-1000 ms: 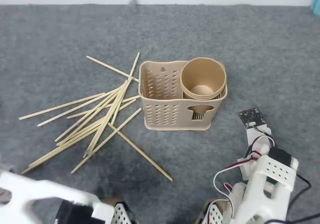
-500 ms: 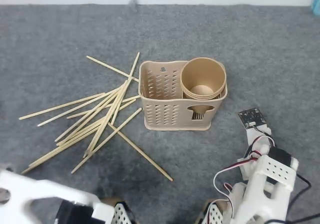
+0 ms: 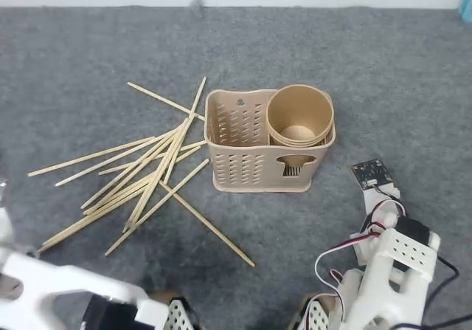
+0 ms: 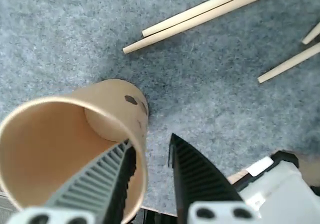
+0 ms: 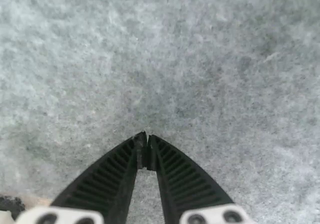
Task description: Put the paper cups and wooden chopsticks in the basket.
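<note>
High view: the beige perforated plastic basket [image 3: 262, 169] stands mid-table on the grey felt mat [image 3: 383, 64]. A stack of brown paper cups [image 3: 299, 116] already sits upright in its 3 o'clock compartment, and the 9 o'clock compartment is bare. The pale wooden chopsticks [image 3: 140, 175] lie fanned on the mat at 9 o'clock of the basket, a few of them touching or nearly touching its wall. One white arm [image 3: 391, 263] is parked at 5 o'clock of the basket, and the other white arm [image 3: 66, 286] sits low at 7 o'clock.

Left wrist view: your left gripper [image 4: 150, 143] straddles the rim of a loose brown paper cup [image 4: 65, 139] tilted on the mat. One finger is inside the mouth and the other outside. A sliver of mat shows between the wall and the outer finger, so the claw reads as parted and not yet pinching. Chopstick ends [image 4: 210, 11] lie just beyond the cup.

Right wrist view: your right gripper [image 5: 145, 136] points down at bare mat with its tips pressed together and nothing between them.

By my reading, you are on the pick-up of this last loose cup. Next, close on the wall gently enough not to crush it, then lift. Carry the cup toward the basket and nest it in the stack. After that, start on the chopsticks.
</note>
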{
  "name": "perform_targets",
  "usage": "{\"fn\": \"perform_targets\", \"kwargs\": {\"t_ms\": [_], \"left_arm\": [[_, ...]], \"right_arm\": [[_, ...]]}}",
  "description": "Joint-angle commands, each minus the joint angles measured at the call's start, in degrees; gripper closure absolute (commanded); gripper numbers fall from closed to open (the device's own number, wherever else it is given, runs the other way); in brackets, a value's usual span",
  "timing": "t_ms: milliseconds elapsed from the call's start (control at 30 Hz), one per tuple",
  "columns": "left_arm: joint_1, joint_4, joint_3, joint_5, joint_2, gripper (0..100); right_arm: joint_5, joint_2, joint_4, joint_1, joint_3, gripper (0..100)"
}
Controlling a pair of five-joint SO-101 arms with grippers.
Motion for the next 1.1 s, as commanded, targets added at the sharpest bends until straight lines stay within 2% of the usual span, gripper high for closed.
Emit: {"fn": "perform_targets", "kwargs": {"t_ms": [0, 167, 567, 733, 833, 933, 1067], "left_arm": [[0.35, -1.05, -0.31, -0.26, -1.67, 100], [0.00, -0.62, -3.12, -0.26, -1.67, 99], [0.79, 15.38, -24.13, 0.53, -1.76, 99], [4.40, 15.30, -28.88, 8.79, -5.54, 99], [8.88, 15.30, -29.14, 13.27, -11.69, 99], [15.12, 15.30, -29.14, 19.69, -19.43, 99], [27.25, 15.30, -30.02, 30.07, -27.87, 99]], "right_arm": [[0.35, -1.63, 0.04, 0.31, -0.35, 99.0], [0.26, -1.63, 0.04, 0.31, -0.35, 99.0], [0.18, -1.63, 0.04, 0.31, -0.35, 99.0], [0.18, -1.63, 0.04, 0.57, -0.35, 99.0], [0.18, -1.63, 0.04, 0.57, -0.35, 99.0], [0.18, -1.63, 0.04, 0.66, -0.35, 99.0], [0.09, -1.63, 0.04, 0.75, -0.35, 99.0]]}}
